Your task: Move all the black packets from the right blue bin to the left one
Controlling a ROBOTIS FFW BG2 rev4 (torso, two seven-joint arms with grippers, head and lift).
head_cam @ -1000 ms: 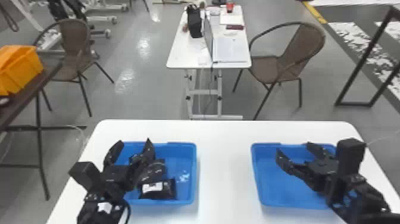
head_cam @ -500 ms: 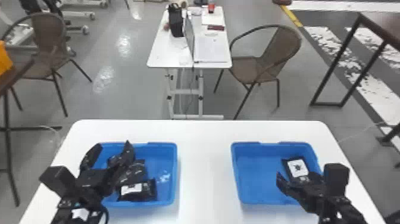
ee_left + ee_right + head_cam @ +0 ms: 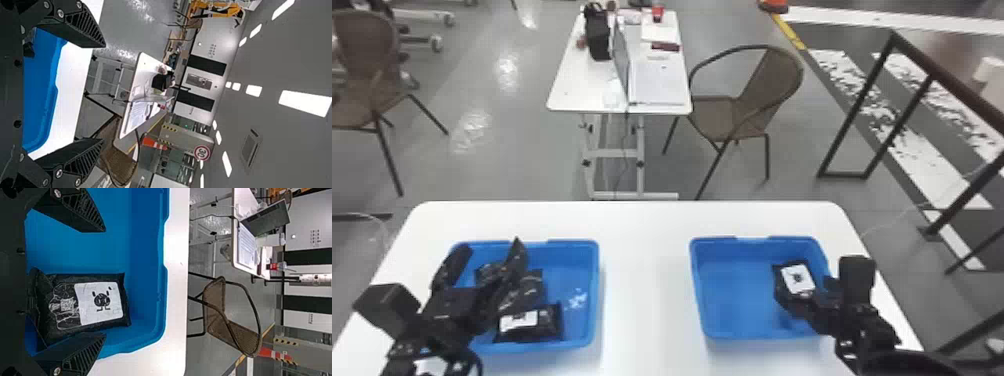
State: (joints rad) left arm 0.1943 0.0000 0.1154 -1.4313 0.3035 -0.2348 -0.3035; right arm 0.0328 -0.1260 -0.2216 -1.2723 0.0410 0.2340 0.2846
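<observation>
Over the left blue bin point(image 3: 596, 295) my left gripper point(image 3: 487, 255) is open above several black packets point(image 3: 531, 324); in the left wrist view the gripper point(image 3: 102, 94) has nothing between its fingers. The right blue bin point(image 3: 699, 295) holds one black packet point(image 3: 797, 280) with a white label, at its right side. My right gripper point(image 3: 799, 300) is at that packet's near end. In the right wrist view the open gripper point(image 3: 105, 284) has the packet point(image 3: 84, 305) lying in the gap between its fingers, closer to one finger.
Both bins rest on a white table point(image 3: 647, 280), with bare tabletop between them. Beyond it stand another white table point(image 3: 567, 95) with a laptop, and brown chairs point(image 3: 762, 95). A dark metal frame point(image 3: 862, 110) is at the right.
The head view has shifted rightward. My right gripper has drawn back toward the right bin's near right side, uncovering the black packet there. The left gripper remains over the left bin.
</observation>
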